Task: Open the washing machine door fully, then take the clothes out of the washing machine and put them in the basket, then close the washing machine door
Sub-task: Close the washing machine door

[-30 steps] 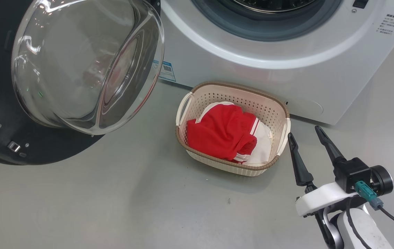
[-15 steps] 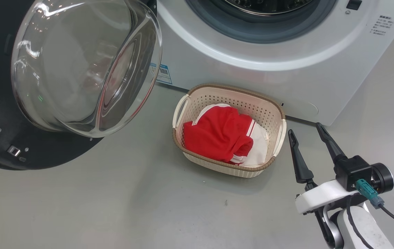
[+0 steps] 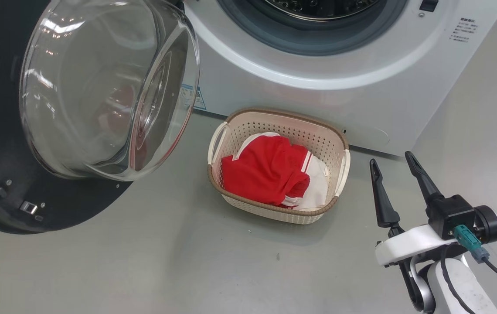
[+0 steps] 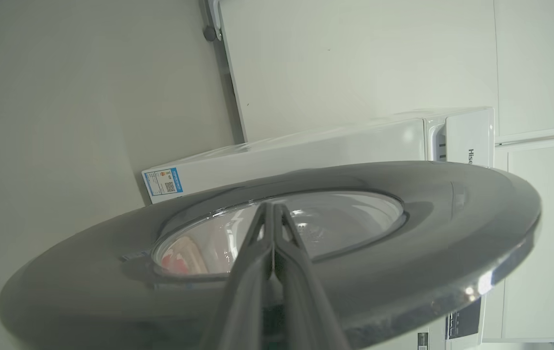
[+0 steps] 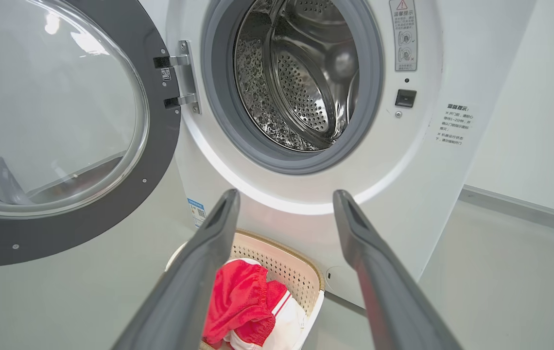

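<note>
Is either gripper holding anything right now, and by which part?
Nothing is held. The right gripper stands open and empty beside the basket; the left gripper is shut on nothing, by the washing machine door.

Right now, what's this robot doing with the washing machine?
The robot is moving to close the washing machine. Its door stands wide open, and the drum looks empty. Red and white clothes lie in the basket on the floor in front of the machine. The right gripper hangs open beside the basket, holding nothing. The left gripper is shut, its fingers pointing at the door's outer face, so closing the door looks like the step left.
</note>
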Controlling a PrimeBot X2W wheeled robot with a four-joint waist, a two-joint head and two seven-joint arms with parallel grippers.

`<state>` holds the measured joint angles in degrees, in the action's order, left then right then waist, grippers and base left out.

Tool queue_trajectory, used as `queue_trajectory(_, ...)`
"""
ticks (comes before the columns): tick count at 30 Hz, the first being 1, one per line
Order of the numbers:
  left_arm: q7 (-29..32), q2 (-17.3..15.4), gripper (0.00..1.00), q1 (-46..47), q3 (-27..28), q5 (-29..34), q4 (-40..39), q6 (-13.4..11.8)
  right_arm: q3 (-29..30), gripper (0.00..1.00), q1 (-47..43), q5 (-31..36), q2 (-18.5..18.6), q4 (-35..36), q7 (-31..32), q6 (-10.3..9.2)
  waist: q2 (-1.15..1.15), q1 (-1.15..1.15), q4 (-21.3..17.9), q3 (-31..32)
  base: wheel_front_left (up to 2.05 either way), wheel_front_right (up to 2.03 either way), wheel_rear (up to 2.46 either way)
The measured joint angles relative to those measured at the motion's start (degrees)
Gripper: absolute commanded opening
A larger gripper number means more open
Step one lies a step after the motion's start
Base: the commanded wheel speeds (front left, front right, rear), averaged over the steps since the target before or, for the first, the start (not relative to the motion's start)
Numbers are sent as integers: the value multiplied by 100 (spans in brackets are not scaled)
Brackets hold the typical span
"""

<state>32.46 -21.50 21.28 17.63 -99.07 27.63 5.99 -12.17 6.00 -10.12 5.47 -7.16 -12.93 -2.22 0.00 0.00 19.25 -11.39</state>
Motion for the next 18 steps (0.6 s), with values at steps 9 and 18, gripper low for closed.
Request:
queue_trajectory(9,353,73,0,-371,97,-261,-453,86,64,100,61,-60,-29,26,-51,-49,0,0,-231,-26,0,0,0)
queue_trajectory(18,764,249,0,-844,136,-481,-1201,88,111,100,69,-140,-110,43,-100,-103,0,0,-494,-45,0,0,0)
